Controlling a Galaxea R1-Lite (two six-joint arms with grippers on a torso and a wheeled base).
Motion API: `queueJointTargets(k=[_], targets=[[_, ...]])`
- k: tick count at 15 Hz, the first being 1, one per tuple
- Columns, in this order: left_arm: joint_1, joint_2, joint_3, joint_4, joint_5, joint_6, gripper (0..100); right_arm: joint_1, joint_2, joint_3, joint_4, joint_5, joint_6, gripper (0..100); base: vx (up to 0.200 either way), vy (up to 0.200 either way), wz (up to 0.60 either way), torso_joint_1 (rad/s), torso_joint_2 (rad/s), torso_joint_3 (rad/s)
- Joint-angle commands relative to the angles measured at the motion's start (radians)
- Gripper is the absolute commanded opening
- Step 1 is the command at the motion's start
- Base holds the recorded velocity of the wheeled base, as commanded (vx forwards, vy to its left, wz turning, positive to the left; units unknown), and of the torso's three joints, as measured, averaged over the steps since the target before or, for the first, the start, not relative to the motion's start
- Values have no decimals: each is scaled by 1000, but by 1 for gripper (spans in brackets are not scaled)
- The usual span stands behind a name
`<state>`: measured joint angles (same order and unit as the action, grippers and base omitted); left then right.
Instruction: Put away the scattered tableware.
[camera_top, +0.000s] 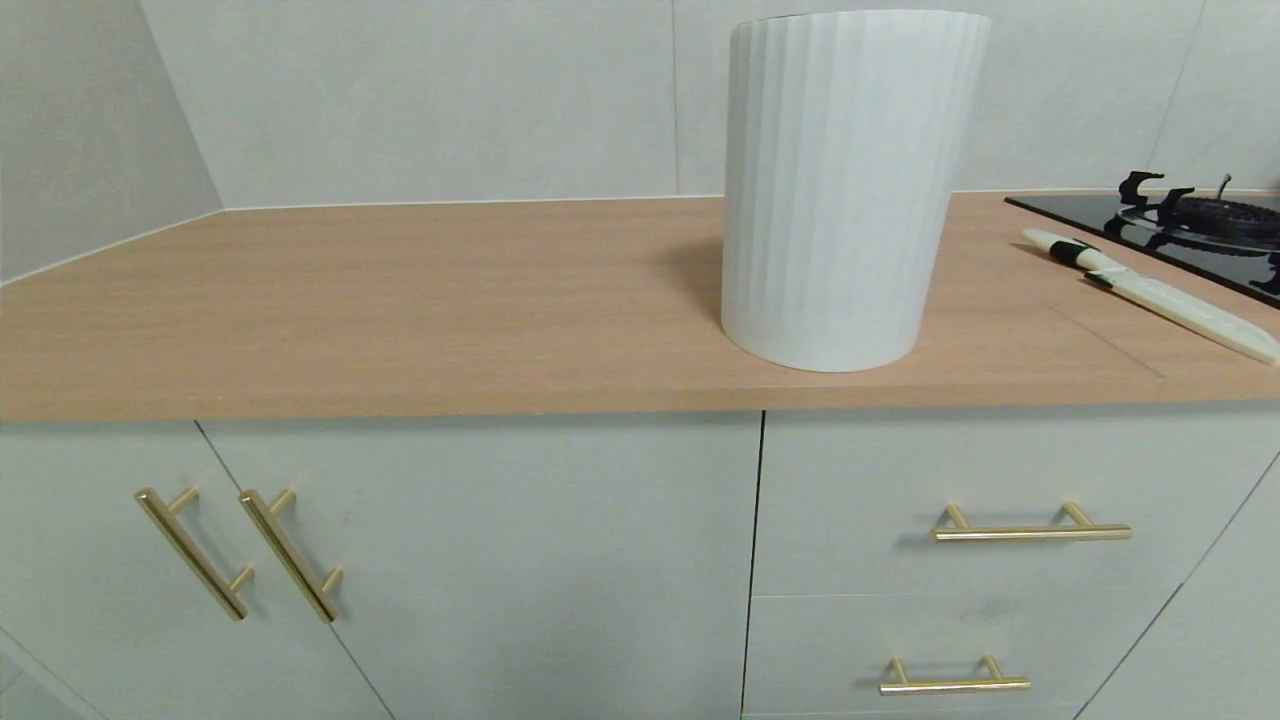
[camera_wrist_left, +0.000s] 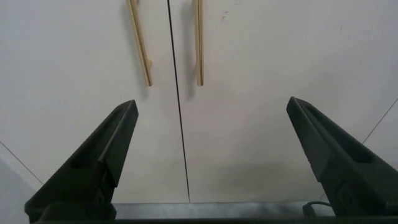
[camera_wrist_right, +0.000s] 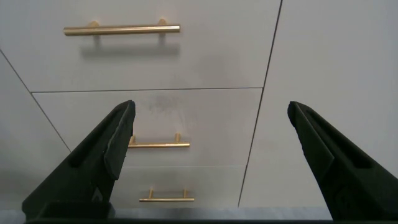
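A tall white ribbed holder (camera_top: 840, 190) stands on the wooden counter (camera_top: 400, 310) near its front edge. To its right a cream knife (camera_top: 1150, 292) with a black band lies flat on the counter, beside the stove. My left gripper (camera_wrist_left: 211, 112) is open and faces the white cabinet doors, with their two gold handles (camera_wrist_left: 142, 43) ahead of it. My right gripper (camera_wrist_right: 211, 112) is also open and empty, facing the white drawer fronts and their gold handles (camera_wrist_right: 122, 28).
A black cooktop with a burner (camera_top: 1200, 220) sits at the counter's far right. Tiled walls close the back and left side. Below the counter are cabinet doors (camera_top: 480, 570) on the left and stacked drawers (camera_top: 1000, 510) on the right.
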<state>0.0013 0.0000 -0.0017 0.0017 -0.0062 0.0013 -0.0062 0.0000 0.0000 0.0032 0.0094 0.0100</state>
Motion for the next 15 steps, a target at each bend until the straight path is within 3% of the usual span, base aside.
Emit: queueJointTargets(k=[1,3,10,15], targets=[[0,0,0,0,0,0,100,0,2,0,0,0,1,100,0,0,0,0,0,0],[0,2,0,0,0,2,100,0,2,0,0,0,1,100,0,0,0,0,0,0],[0,0,0,0,0,0,100,0,2,0,0,0,-1,100,0,-200,0,1,3,2],[0,0,0,0,0,0,100,0,2,0,1,0,-2,100,0,0,0,0,0,0]])
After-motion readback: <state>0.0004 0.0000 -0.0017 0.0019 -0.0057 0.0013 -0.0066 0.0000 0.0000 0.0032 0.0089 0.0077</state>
